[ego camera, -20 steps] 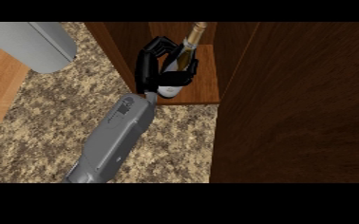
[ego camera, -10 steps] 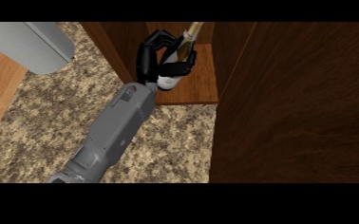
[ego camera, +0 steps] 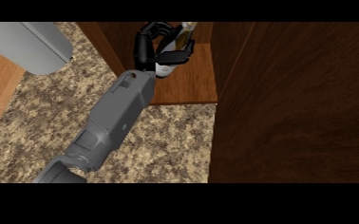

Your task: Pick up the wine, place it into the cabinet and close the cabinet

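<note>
speckled stone table runs up to the wooden cabinet. we have our left hand curled round the wine, standing on the cabinet floor. letting go and closing the door remain.

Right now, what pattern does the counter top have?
The counter top is speckled like granite, beige and brown with dark flecks; the head view shows it best.

Counter: speckled beige-brown granite pattern. Cabinet: dark reddish-brown wood grain; its shelf a lighter orange-brown. Wine bottle: dark body, white label, pale gold neck. Hand: black. Forearm: grey. Object at counter's far left edge: light grey.
</note>
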You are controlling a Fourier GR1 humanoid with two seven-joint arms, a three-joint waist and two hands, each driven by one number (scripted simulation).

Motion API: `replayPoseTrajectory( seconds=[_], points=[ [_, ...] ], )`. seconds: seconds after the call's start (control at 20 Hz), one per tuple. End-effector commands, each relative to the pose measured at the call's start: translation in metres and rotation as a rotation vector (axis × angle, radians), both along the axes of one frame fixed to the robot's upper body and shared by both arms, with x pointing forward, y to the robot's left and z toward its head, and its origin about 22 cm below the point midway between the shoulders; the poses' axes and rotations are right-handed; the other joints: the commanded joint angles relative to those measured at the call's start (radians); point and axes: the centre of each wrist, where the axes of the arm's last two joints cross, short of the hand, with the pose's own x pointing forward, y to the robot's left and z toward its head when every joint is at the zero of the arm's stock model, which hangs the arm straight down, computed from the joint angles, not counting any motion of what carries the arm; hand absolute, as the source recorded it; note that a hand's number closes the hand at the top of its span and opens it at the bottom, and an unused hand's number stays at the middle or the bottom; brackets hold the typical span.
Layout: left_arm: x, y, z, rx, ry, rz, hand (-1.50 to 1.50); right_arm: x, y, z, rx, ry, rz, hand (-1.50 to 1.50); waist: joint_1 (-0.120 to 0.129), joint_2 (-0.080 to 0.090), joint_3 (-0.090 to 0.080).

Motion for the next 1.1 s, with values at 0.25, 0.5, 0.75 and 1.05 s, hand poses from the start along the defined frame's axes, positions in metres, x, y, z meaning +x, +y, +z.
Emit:
replayPoseTrajectory(
  seconds=[0.25,0.5,0.75,1.05],
  points=[
    [0.004,0.007,-0.01,-0.091,0.046,0.035,1.5,-0.001,0.003,-0.005,0.053,-0.028,0.05,-1.5,-0.007,0.007,0.0],
    [0.008,0.014,-0.004,-0.205,0.065,0.03,1.5,-0.022,0.001,0.003,0.025,-0.016,0.069,-1.5,-0.017,0.006,0.0],
    [0.011,0.017,-0.002,-0.191,0.067,0.066,1.5,-0.012,-0.003,-0.006,0.033,-0.02,0.067,-1.5,-0.024,0.011,0.0],
    [-0.001,0.014,-0.027,-0.15,0.071,0.05,1.5,-0.013,-0.001,-0.006,0.028,-0.034,0.05,-1.5,-0.024,0.011,0.0]
  ],
)
